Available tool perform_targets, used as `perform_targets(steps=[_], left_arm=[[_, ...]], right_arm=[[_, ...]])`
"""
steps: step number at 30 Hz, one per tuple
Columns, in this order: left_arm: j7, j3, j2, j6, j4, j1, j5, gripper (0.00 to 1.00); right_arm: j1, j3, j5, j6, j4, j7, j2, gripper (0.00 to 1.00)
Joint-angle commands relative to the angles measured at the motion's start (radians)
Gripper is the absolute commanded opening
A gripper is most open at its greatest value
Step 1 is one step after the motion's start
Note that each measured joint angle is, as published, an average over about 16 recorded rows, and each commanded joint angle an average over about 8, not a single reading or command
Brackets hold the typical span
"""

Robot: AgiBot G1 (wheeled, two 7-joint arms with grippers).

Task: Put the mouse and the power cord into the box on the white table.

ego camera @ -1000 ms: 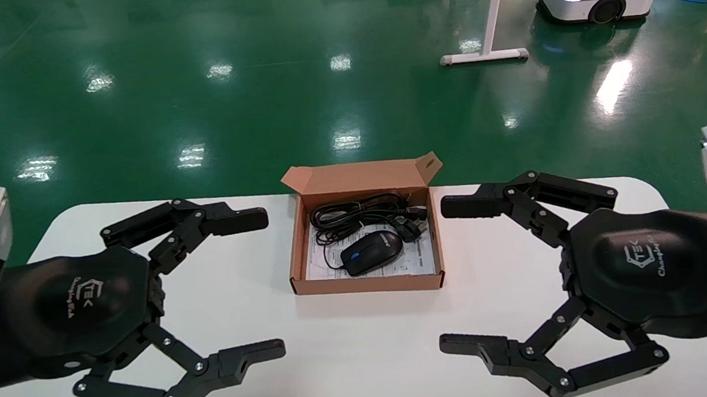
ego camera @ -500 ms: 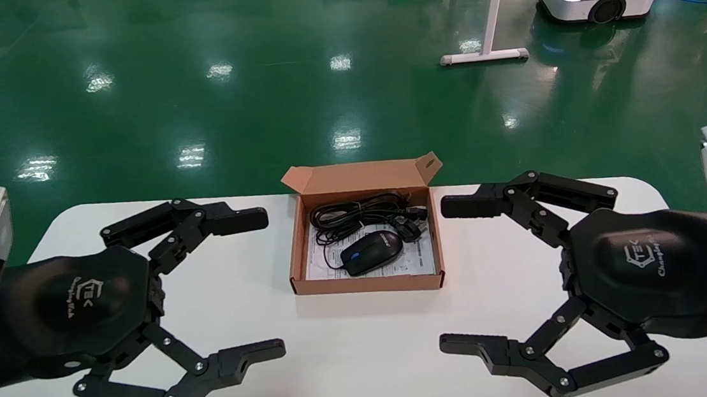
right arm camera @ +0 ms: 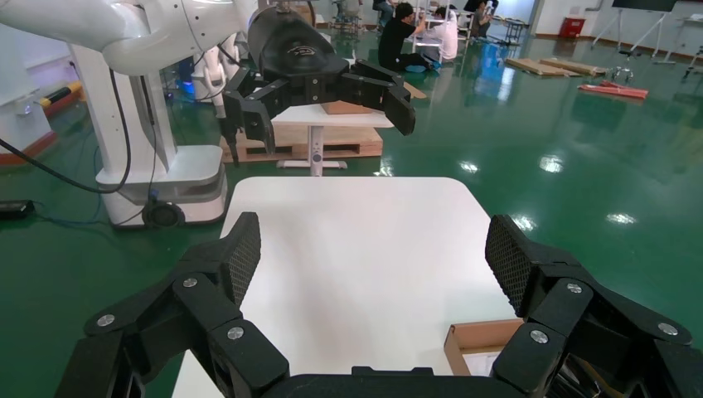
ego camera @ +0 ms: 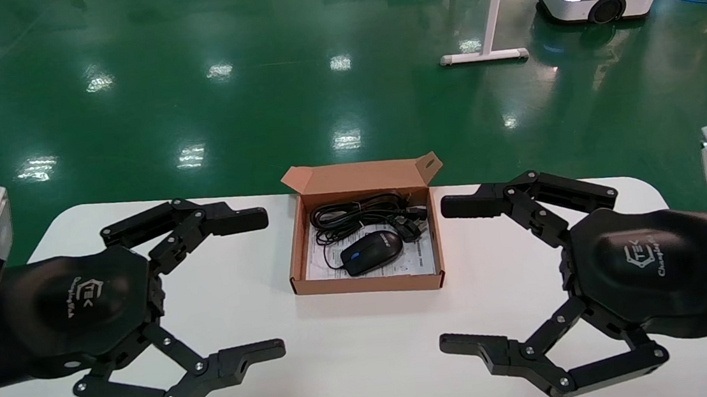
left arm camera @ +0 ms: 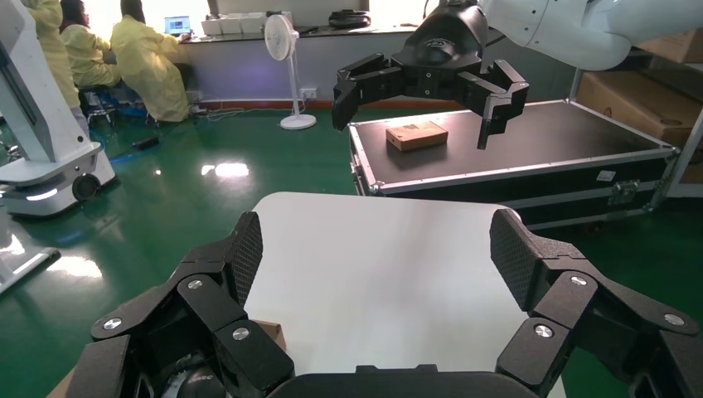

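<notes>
Nothing moved: mouse (ego camera: 371, 252) and power cord (ego camera: 361, 214) inside box (ego camera: 367, 283).

Left gripper (ego camera: 262, 283) and right gripper (ego camera: 453, 276): matte black, linkage-type fingers with silver pivot screws, ribbed pads on fingertip inner faces. Rounded black palm housings carry a white hexagon logo with script lettering. Grey box-shaped wrist segments behind; white glossy arm shells in wrist views

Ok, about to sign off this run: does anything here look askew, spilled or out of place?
Nothing stands out. The mouse and the power cord lie inside the box, which sits flat on the white table with its lid open. The left gripper and right gripper hover open either side, holding nothing.
</notes>
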Motion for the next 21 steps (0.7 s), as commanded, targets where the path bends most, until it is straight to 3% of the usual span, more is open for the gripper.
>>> perform_targets(steps=[1, 21], left_arm=[[0.000, 0.000, 0.000, 0.000, 0.000, 0.000, 0.000, 1.00], [0.000, 0.000, 0.000, 0.000, 0.000, 0.000, 0.000, 1.00]], right_arm=[[0.000, 0.000, 0.000, 0.000, 0.000, 0.000, 0.000, 1.00], [0.000, 0.000, 0.000, 0.000, 0.000, 0.000, 0.000, 1.00]])
